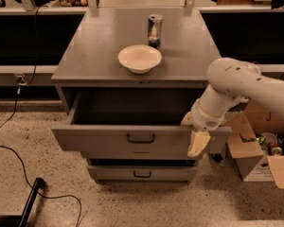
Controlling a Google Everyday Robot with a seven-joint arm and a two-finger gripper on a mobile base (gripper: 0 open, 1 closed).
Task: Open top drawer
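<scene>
Camera view: looks down on a grey cabinet (94, 56) from the front.
Top drawer (104, 138): pulled well out of the cabinet, with its dark inside showing. A black pull handle (141, 138) sits at the middle of its front.
My gripper (198, 144): at the right end of the drawer front, hanging down over its upper edge, right of the handle.
Grip state: cannot tell.
Lower drawer (142, 173): beneath the top one, its front set further back.
Cabinet top: white bowl (139, 58) near the front edge; can (155, 30) upright just behind it.
Floor, right side: open cardboard box (248, 150) beside the cabinet.
</scene>
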